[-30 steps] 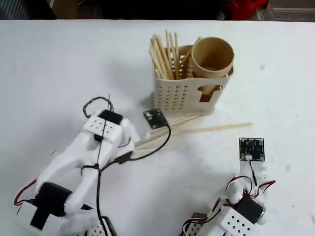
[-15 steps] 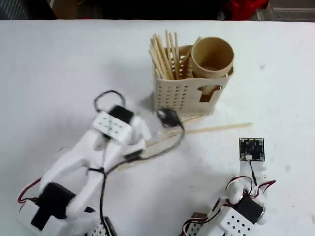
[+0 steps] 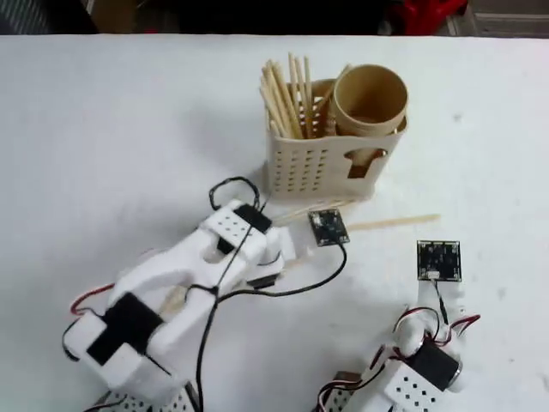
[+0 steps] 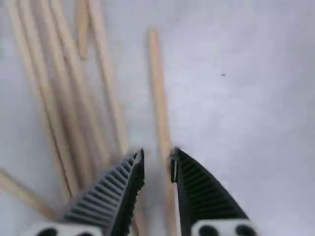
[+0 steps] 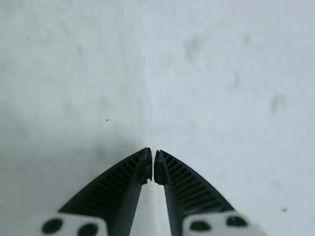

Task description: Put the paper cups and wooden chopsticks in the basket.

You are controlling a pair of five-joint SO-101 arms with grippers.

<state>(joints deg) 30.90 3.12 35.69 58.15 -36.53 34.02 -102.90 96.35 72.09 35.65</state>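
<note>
The cream basket (image 3: 317, 167) stands upright at the middle back, holding stacked paper cups (image 3: 371, 99) and a bundle of wooden chopsticks (image 3: 287, 94). Several loose chopsticks (image 3: 395, 222) lie on the table in front of it. My left arm (image 3: 232, 232) stretches toward them from the front left. In the left wrist view my left gripper (image 4: 157, 160) hangs low over the table with its fingers narrowly parted. One chopstick (image 4: 156, 93) runs between the tips, and several more (image 4: 59, 108) lie beside it. My right gripper (image 5: 151, 164) is shut over bare table at the front right.
The white table (image 3: 103, 129) is open at the left and far right. My right arm (image 3: 425, 365) sits folded at the front right edge, its wrist camera (image 3: 438, 259) just short of the loose chopsticks. The left arm's black cable (image 3: 292, 287) loops over the table.
My left arm has swung to the right along the loose chopsticks, toward the space in front of the basket. The right arm has stayed where it was.
</note>
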